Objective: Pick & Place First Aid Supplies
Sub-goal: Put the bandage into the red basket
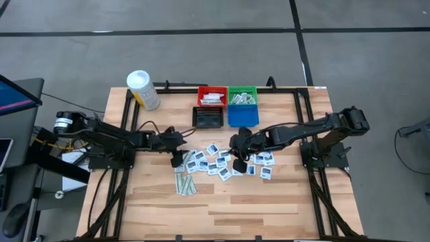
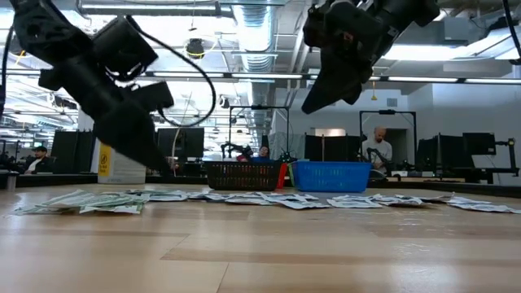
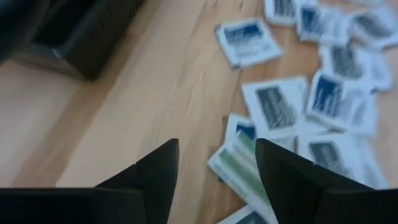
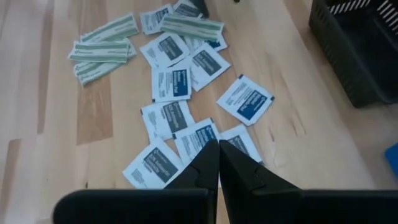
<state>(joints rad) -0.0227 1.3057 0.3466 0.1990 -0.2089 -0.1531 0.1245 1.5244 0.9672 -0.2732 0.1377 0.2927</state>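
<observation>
The first aid supplies lie loose on the wooden table: square white packets with blue print [image 1: 222, 161] mid-table and narrow pale green strips [image 1: 186, 183] nearer the front left. My left gripper [image 1: 178, 160] is open and slants down at the left edge of the spread. One green strip [image 3: 239, 165] lies just inside one of its fingers, over white packets. My right gripper [image 1: 238, 161] is shut with nothing in it. It hangs well above the white packets [image 4: 180, 81], as the low view shows [image 2: 313, 102].
Four small bins stand behind the spread: red [image 1: 211, 96], green [image 1: 242, 96], black [image 1: 207, 117] and blue [image 1: 242, 115]. A white tub with a yellow label [image 1: 143, 89] is at the far left. Bare wood lies toward the near edge [image 1: 228, 215].
</observation>
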